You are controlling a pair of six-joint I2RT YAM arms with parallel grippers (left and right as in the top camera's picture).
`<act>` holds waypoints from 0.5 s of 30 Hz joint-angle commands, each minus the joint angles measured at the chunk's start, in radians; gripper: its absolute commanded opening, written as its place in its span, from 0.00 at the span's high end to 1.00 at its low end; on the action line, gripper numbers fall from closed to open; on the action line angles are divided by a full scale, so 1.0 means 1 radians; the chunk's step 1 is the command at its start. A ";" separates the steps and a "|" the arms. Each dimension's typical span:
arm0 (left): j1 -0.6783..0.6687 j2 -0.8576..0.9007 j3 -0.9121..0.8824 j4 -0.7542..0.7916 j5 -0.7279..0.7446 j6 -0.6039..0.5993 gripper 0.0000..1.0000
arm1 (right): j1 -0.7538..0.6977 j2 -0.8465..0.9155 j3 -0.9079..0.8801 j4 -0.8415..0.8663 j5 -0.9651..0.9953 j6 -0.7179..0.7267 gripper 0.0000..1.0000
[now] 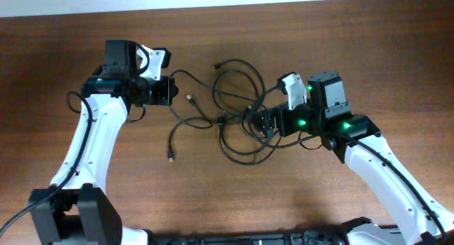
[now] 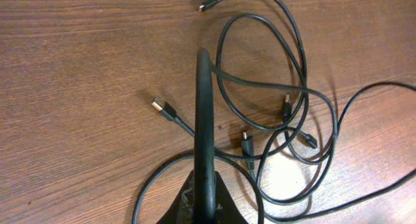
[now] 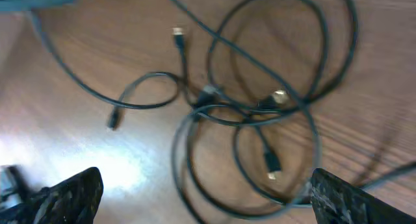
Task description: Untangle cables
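Several thin black cables [image 1: 237, 103] lie in a tangle of overlapping loops in the middle of the wooden table, with metal-tipped plug ends [image 1: 190, 98] sticking out. My left gripper [image 1: 172, 90] is at the tangle's left edge. In the left wrist view it [image 2: 205, 188] is shut on one cable [image 2: 203, 107], which arches over from the jaws into the loops [image 2: 286, 74]. My right gripper [image 1: 257, 121] is over the tangle's right side. In the right wrist view its fingers [image 3: 205, 198] are wide open and empty, well above the loops [image 3: 260, 107].
One plug end [image 1: 171, 158] lies loose at the front left of the tangle and another [image 1: 216, 66] at the back. Bare wooden table [image 1: 213, 202] surrounds the cables. The arms' thicker wires [image 1: 74, 99] hang near their bodies.
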 commanded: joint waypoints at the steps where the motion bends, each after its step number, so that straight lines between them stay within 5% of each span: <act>1: 0.011 -0.002 0.006 0.029 0.141 -0.007 0.91 | 0.005 -0.007 0.013 -0.089 0.401 0.000 0.01; 4: 0.008 0.000 0.006 0.102 0.139 -0.046 0.85 | -0.006 -0.005 0.012 -0.170 0.517 0.130 0.01; 5: 0.000 0.002 0.006 0.132 0.130 -0.084 0.71 | -0.005 -0.005 0.011 -0.181 0.517 0.158 0.01; 7: -0.019 0.005 0.006 0.164 0.086 -0.105 0.01 | -0.005 -0.005 0.010 -0.193 0.517 0.209 0.01; 12: -0.090 0.005 0.006 0.196 0.023 -0.531 0.01 | -0.006 -0.005 0.009 -0.286 0.596 0.316 0.01; 15: -0.214 0.023 0.006 0.315 -0.133 -0.544 0.01 | -0.006 -0.003 0.009 -0.290 0.596 0.316 0.01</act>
